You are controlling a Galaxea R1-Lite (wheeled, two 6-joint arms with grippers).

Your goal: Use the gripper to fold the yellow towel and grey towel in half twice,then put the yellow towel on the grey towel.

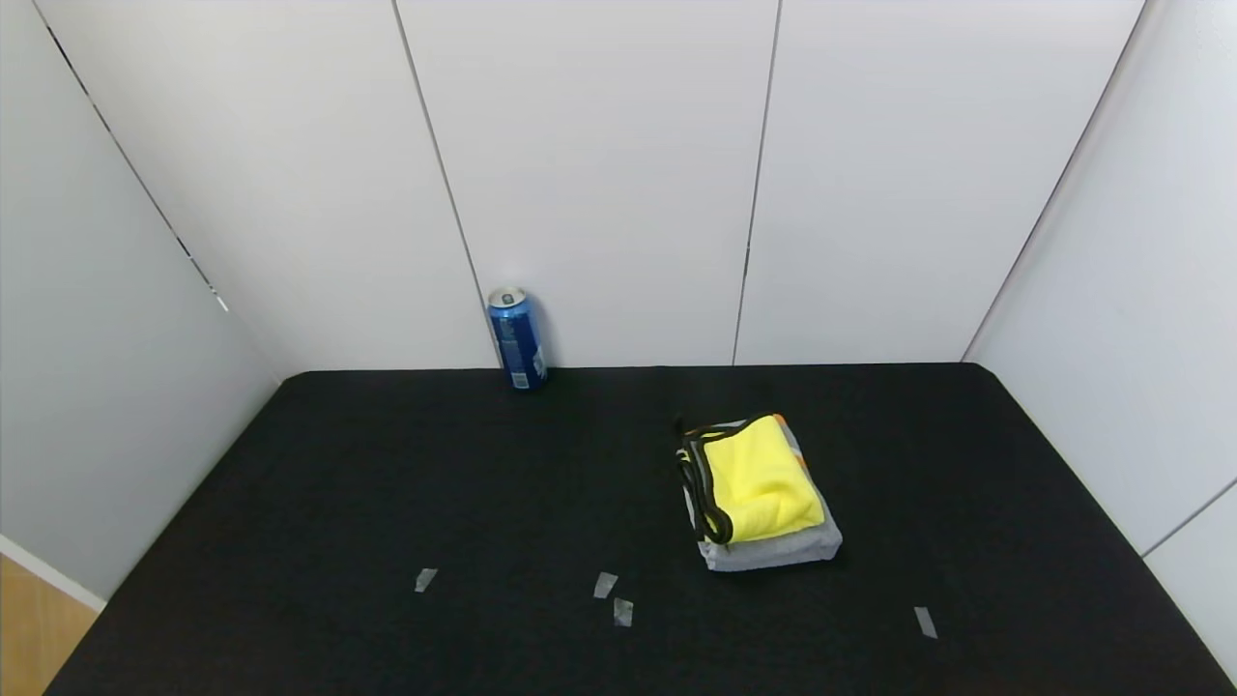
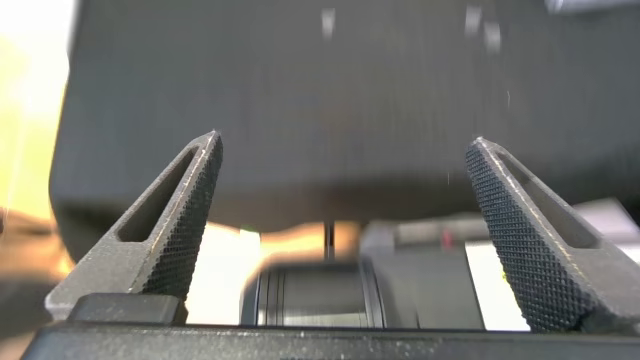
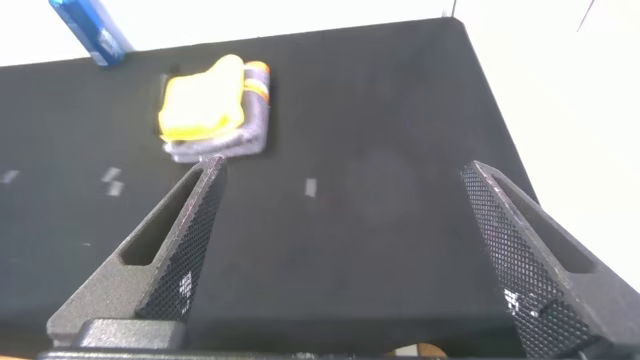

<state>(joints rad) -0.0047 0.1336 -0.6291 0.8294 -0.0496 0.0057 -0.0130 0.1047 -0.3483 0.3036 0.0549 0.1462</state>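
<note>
We read the job as essentially finished, so what remains to do well is to leave the stack alone and keep both arms clear of it. On the broad black cloth-covered table (image 1: pixel 387 503), right of centre and towards the far half, the grey terry towel (image 1: pixel 773 553) lies as a thick folded packet with a sliver of orange showing at its far edge, and the bright yellow microfibre towel with its thin dark trim (image 1: pixel 761 480) sits folded squarely on top of it, touching it across most of its upper face and leaving a grey margin at the near edge. If any tidying were wanted, we would press down lightly from above and not tug at an edge, since the dark-trimmed layers on the stack's left side look loose and a sideways pull would probably undo the folds (the soft pile offers little to hold a crease). Neither arm shows in the head view. The right gripper (image 3: pixel 345 255) hangs well back from the stack over the near right part of the table, its black textured fingers spread wide with nothing between them; the left gripper (image 2: pixel 345 235) is likewise spread wide and empty, held back near the table's front edge. A slim blue drink can (image 1: pixel 518 338) stands upright against the back wall, well apart from the towels, and small grey tape marks (image 1: pixel 605 584) dot the near part of the table.
</note>
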